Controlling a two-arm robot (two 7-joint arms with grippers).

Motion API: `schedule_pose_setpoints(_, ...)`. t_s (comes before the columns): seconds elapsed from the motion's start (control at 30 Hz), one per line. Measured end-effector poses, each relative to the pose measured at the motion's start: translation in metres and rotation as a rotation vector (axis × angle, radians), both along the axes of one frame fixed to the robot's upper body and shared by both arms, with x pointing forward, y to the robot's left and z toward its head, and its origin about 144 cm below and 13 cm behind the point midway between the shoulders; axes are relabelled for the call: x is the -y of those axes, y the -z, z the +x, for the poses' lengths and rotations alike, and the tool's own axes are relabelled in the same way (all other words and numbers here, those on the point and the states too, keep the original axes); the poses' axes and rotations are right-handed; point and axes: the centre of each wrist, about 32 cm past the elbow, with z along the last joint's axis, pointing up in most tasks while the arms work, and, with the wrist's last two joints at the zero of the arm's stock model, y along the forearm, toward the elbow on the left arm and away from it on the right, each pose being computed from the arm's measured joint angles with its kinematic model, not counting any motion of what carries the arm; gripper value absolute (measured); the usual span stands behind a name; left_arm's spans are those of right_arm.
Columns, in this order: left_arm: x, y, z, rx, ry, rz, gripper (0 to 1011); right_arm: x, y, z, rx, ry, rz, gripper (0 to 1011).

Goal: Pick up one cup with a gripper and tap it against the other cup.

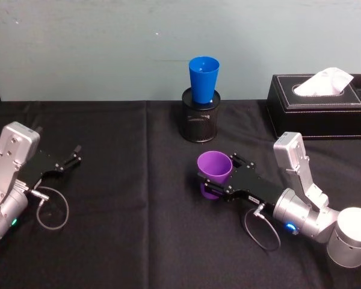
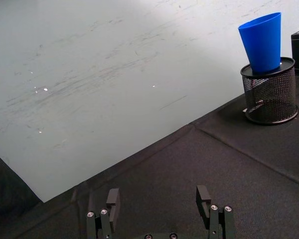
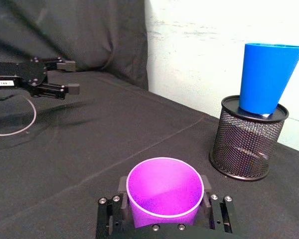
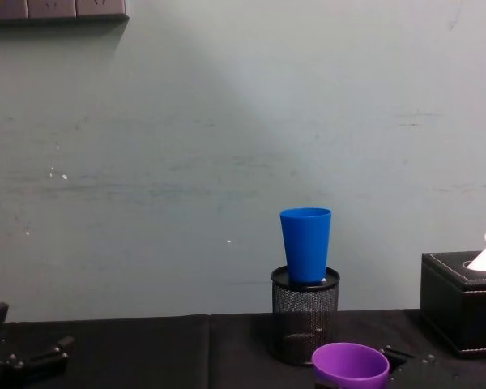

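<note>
Purple plastic fills the gap between the jaws of the right gripper (image 1: 220,176). The purple cup (image 1: 215,166) is upright, rim up, near the middle of the black cloth (image 1: 138,229), and a flat jaw stands on each side of its wall, but the gripper is still closing and not yet clamped on it. Whether the cup's base touches the cloth cannot be told. Beyond it, close to the pale wall (image 1: 108,48), the blue cup (image 1: 204,78) stands upright with its narrow base resting on the flat closed top of an upturned black mesh holder (image 1: 200,120). The two cups are well apart. To the right of the holder sits a black tissue box (image 1: 319,114). The left gripper (image 1: 74,158) rests low over the cloth at the left side, its jaws spread with nothing between them.
</note>
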Motion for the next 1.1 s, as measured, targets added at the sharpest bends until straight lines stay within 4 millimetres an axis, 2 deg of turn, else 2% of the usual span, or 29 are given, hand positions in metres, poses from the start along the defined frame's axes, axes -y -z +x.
schedule_pose_setpoints(0.03,0.0,0.0,0.0,0.0,0.0,0.0,1000,0.0,0.0,0.0,0.0,0.0,0.0,814)
schedule_pose_setpoints(0.1,0.0,0.0,0.0,0.0,0.0,0.0,1000,0.0,0.0,0.0,0.0,0.0,0.0,785)
schedule_pose_setpoints(0.53,0.0,0.0,0.0,0.0,0.0,0.0,1000,0.0,0.0,0.0,0.0,0.001,0.001,726)
schedule_pose_setpoints(0.7,0.0,0.0,0.0,0.0,0.0,0.0,1000,0.0,-0.006,-0.001,0.009,-0.012,-0.001,723)
schedule_pose_setpoints(0.87,0.0,0.0,0.0,0.0,0.0,0.0,1000,0.001,-0.021,-0.001,0.008,-0.018,0.008,723)
schedule_pose_setpoints(1.1,0.0,0.0,0.0,0.0,0.0,0.0,1000,0.002,-0.064,0.001,0.003,-0.022,0.014,723)
